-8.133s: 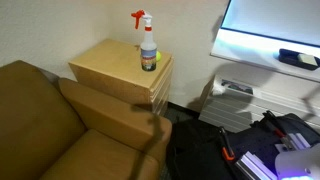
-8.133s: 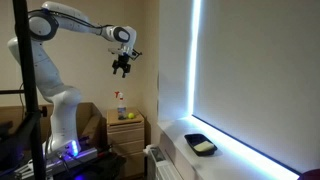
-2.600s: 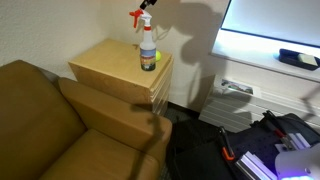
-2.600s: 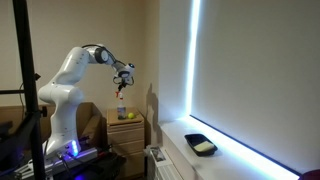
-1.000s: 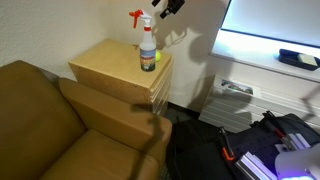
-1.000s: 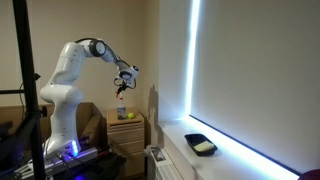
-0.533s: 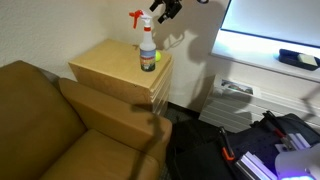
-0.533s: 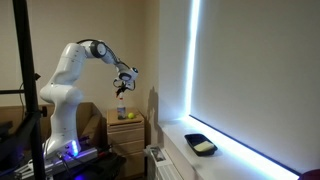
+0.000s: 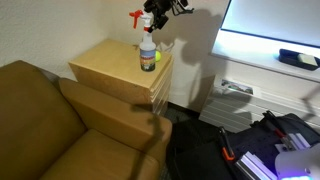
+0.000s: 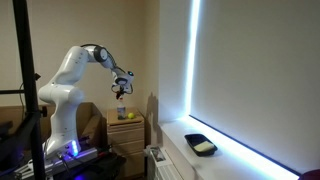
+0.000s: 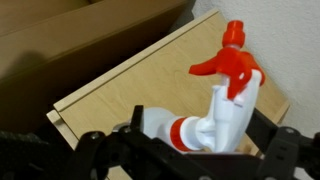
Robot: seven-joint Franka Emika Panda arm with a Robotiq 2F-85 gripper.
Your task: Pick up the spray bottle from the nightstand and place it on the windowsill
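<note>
The spray bottle (image 9: 148,48), clear with a red-and-white trigger sprayer, stands upright near the front of the nightstand (image 9: 105,65). My gripper (image 9: 156,17) is at the sprayer head, open, with a finger on each side of it. In the wrist view the sprayer and neck (image 11: 225,95) sit between my gripper's (image 11: 200,140) dark fingers, above the tan top (image 11: 150,75). In an exterior view my gripper (image 10: 121,89) hovers just over the bottle (image 10: 121,106) on the nightstand (image 10: 126,130). The white windowsill (image 9: 255,48) runs under the bright window and also shows in an exterior view (image 10: 235,158).
A brown leather armchair (image 9: 45,130) stands beside the nightstand. A black tray (image 9: 298,58) lies on the windowsill, also seen in an exterior view (image 10: 201,145). A white slatted heater (image 9: 235,92) is below the sill. A small yellow-green ball (image 10: 129,116) lies next to the bottle.
My gripper has come down and toward the bottle, from beside and above the sprayer to around its head. The bottle has not moved.
</note>
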